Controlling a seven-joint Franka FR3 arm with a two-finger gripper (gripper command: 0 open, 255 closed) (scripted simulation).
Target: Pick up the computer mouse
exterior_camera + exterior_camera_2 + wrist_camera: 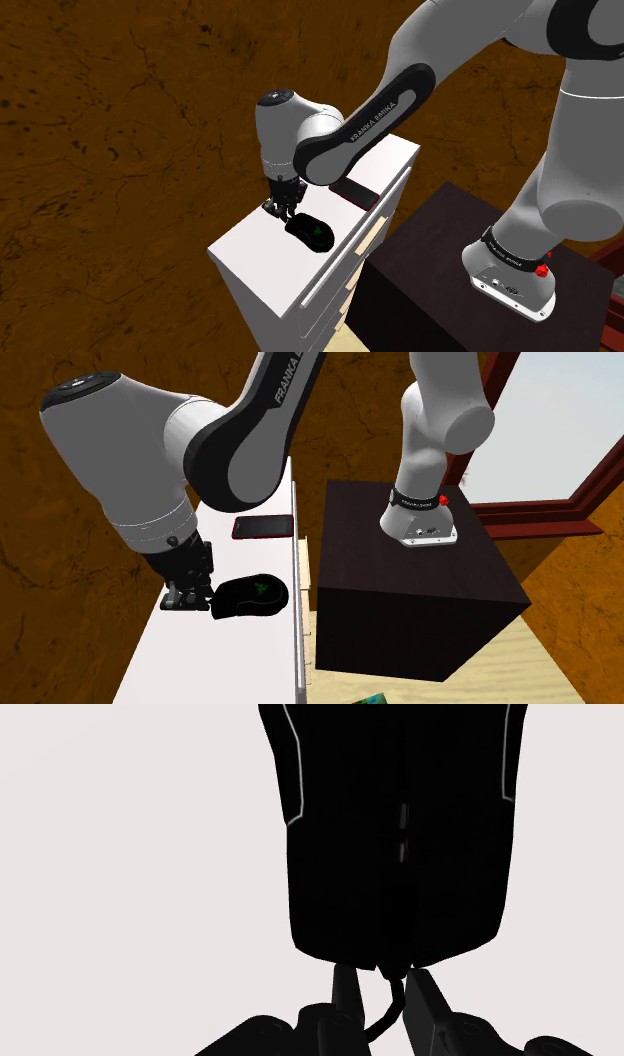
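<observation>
Gripper (278,208) low at computer mouse (311,232) end, likely lining up grasp. Fingers (345,996) narrow, slim gap, short cord between, mouse body not clasped. Mouse flat on white cabinet top (250,262), just beside gripper. Glossy black shell, green logo, thin pale side lines.

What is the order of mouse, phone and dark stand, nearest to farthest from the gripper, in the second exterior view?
1. Computer mouse, beside the gripper.
2. Phone, farther back on the white cabinet.
3. Dark stand, at the view's right.
</observation>
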